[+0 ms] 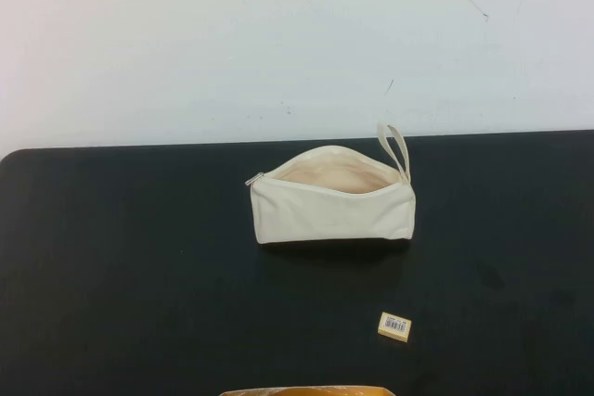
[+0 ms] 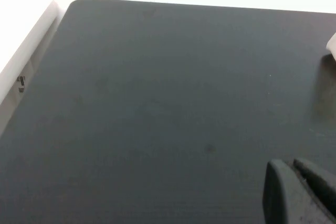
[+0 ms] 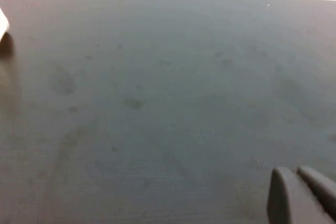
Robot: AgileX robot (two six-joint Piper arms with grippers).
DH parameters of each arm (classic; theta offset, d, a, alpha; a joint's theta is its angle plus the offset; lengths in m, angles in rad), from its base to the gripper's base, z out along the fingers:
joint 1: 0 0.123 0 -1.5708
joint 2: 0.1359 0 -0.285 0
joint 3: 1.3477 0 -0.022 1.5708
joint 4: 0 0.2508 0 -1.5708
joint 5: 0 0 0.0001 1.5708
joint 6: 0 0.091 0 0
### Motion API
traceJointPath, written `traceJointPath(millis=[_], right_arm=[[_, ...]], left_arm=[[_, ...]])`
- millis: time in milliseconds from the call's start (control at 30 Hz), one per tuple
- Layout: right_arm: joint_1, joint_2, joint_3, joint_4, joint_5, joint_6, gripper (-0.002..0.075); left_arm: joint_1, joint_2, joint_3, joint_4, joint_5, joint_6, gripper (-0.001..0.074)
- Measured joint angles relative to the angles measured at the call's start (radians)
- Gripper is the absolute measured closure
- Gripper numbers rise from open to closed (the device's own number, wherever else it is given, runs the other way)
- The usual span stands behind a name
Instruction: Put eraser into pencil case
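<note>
A cream off-white fabric zip pencil case (image 1: 332,203) is seen near the middle of the black matte table (image 1: 121,266) in the high view. It lies lengthwise, its mouth unzipped and gaping upward. A silver zipper pull (image 1: 251,179) sits at its 9 o'clock end and a loop strap (image 1: 393,147) rises from its 3 o'clock end.

The tiny flat tan-yellow eraser (image 1: 394,325), with a white barcode label on its face, lies flat on the table at about 5 o'clock from the pencil case, well apart from it and near the table's near edge.

Wide bare table is left at 9 o'clock and at 3 o'clock of the pencil case. The far table edge runs just behind the strap against a white wall (image 1: 186,44); the table's far left corner is rounded. A tan-orange object (image 1: 306,390) is cut off at the near edge and cannot be identified.

Neither arm is seen in the high view. The left hand (image 2: 299,192) is shown in its wrist view over bare table, dark fingers (image 2: 278,195) lying together. The right hand (image 3: 302,195) is likewise seen over bare table, fingers (image 3: 283,198) closed together and empty.
</note>
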Motion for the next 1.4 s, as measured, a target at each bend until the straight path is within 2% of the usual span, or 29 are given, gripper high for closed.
traceJointPath(millis=[1267, 1400], right_arm=[[0.000, 0.000, 0.000, 0.000, 0.000, 0.000, 0.0727], [0.000, 0.000, 0.000, 0.089, -0.002, 0.045, 0.0727]], left_arm=[[0.000, 0.000, 0.000, 0.000, 0.000, 0.000, 0.0738], [0.000, 0.000, 0.000, 0.000, 0.000, 0.000, 0.0738]])
